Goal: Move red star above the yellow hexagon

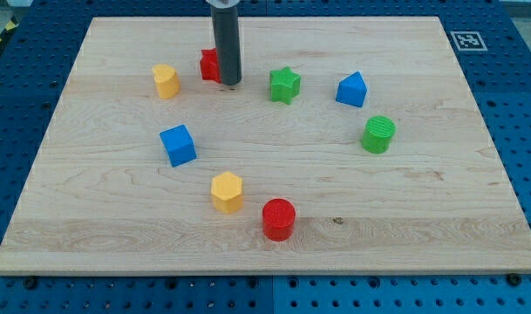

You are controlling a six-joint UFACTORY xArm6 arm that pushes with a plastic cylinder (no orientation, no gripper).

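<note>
The red star (pixel 209 65) lies near the view's top, left of centre, and the dark rod hides its right part. My tip (pixel 229 83) rests on the board right against the star's right side. The yellow hexagon (pixel 228 192) lies well below them, toward the view's bottom, just left of a red cylinder (pixel 279 219).
A second yellow block (pixel 166 80) lies left of the red star. A blue cube (pixel 178 145) sits between that block and the hexagon. A green star (pixel 284 85), a blue block (pixel 351 89) and a green cylinder (pixel 378 134) lie to the right. The wooden board's edge (pixel 265 272) runs along the bottom.
</note>
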